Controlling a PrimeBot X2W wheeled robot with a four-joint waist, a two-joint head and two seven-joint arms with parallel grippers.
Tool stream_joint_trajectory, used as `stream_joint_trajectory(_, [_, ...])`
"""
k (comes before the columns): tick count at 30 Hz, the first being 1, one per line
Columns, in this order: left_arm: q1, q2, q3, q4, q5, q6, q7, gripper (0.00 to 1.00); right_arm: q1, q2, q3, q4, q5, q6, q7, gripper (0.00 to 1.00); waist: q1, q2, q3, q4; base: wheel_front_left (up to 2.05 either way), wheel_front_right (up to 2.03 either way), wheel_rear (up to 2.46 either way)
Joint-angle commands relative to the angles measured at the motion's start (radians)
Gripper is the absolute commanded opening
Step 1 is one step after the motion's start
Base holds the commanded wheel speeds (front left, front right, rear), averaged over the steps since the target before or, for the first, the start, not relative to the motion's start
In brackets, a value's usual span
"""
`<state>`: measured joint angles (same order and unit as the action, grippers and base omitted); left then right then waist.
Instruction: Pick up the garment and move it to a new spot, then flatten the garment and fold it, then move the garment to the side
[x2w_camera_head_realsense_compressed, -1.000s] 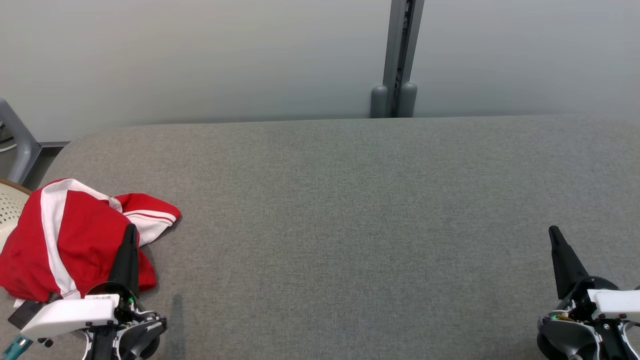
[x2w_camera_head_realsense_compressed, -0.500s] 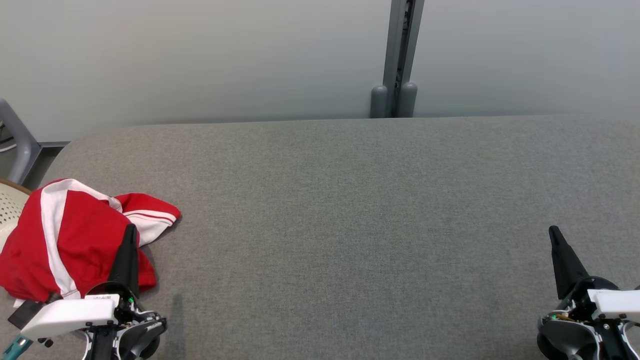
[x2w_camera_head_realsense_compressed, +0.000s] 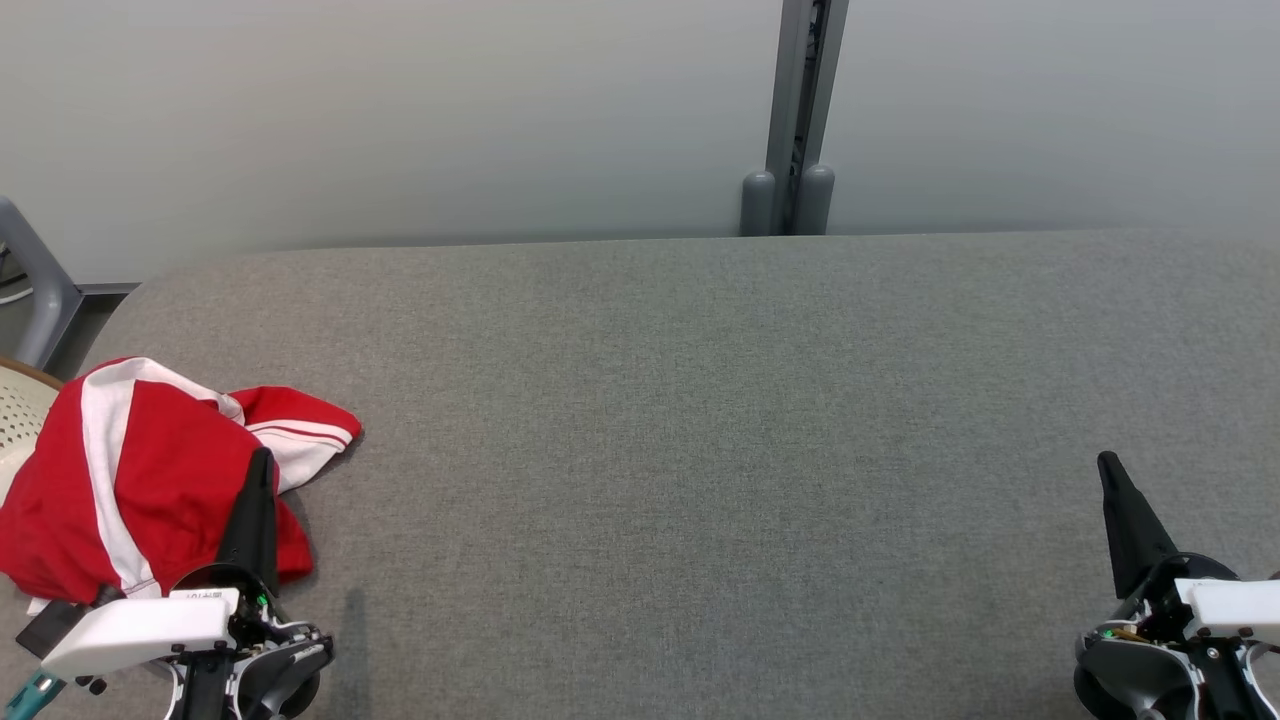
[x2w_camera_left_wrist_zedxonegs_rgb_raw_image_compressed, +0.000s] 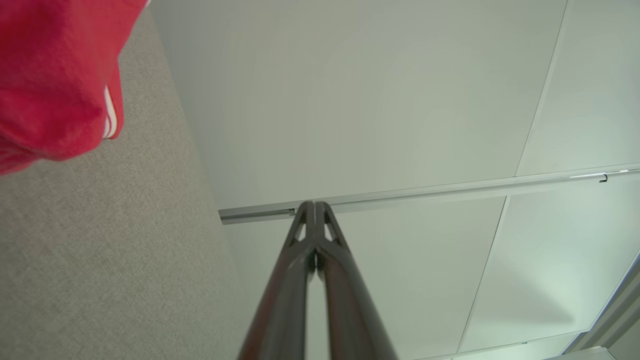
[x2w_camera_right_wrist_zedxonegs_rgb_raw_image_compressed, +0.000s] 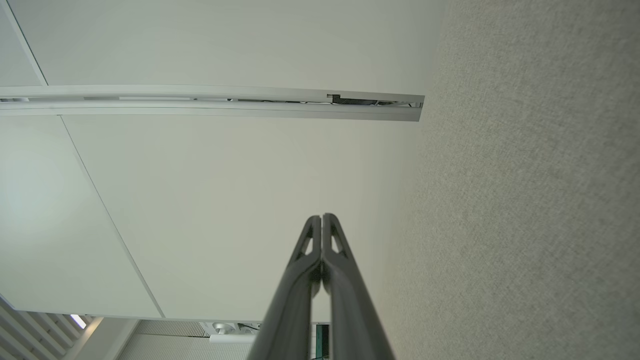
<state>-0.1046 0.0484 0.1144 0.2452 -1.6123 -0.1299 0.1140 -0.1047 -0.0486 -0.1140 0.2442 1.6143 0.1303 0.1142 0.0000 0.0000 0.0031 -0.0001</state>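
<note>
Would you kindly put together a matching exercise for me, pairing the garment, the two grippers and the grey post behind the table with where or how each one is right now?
Things:
1. garment
2. left gripper
3. right gripper
4. grey post

Places and states:
A. lower right, shut, over the bare grey table
B. crumpled, red and white, at the table's left end
C. upright behind the table's far edge
D. lower left, shut and empty, beside the red cloth

Pairs: 1-B, 2-D, 3-A, 4-C.
</note>
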Motion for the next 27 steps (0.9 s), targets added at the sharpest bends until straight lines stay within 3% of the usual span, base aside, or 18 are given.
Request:
stream_joint_trajectory(1, [-0.010, 0.003, 0.002, 0.000, -0.001, -0.005, 0.002, 0.00, -0.009, -0.004, 0.000, 0.002, -0.003, 0.001, 0.001, 0.00, 0.0000, 0.0000, 0.000, 0.000, 0.00, 0.00, 0.00])
stream_joint_trajectory(27, [-0.010, 0.003, 0.002, 0.000, -0.001, -0.005, 0.002, 0.00, -0.009, -0.004, 0.000, 0.002, -0.003, 0.001, 0.001, 0.00, 0.0000, 0.0000, 0.000, 0.000, 0.00, 0.00, 0.00])
